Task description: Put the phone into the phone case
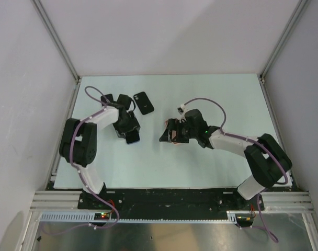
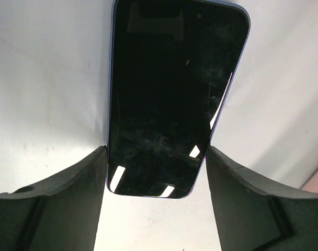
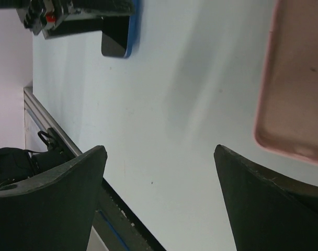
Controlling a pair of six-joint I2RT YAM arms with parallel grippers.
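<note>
The phone (image 2: pixel 169 99) is a black-screened slab with a blue rim, face up on the white table. My left gripper (image 2: pixel 156 149) has its fingers pressed against both long edges of the phone's near end. In the top view the left gripper (image 1: pixel 128 130) covers most of the phone (image 1: pixel 132 138). The phone's end also shows in the right wrist view (image 3: pixel 120 44). The pink phone case (image 3: pixel 297 89) lies open side up beneath my right gripper (image 3: pixel 159 149), which is open and empty. From above, the right gripper (image 1: pixel 167 133) hides most of the case (image 1: pixel 175 142).
A second flat black slab (image 1: pixel 143 102) lies on the table (image 1: pixel 216 94) behind the left gripper. A small white connector (image 1: pixel 181 109) on the right arm's cable hangs behind the right gripper. The table's front rail (image 3: pixel 70 151) runs well in front of the right gripper.
</note>
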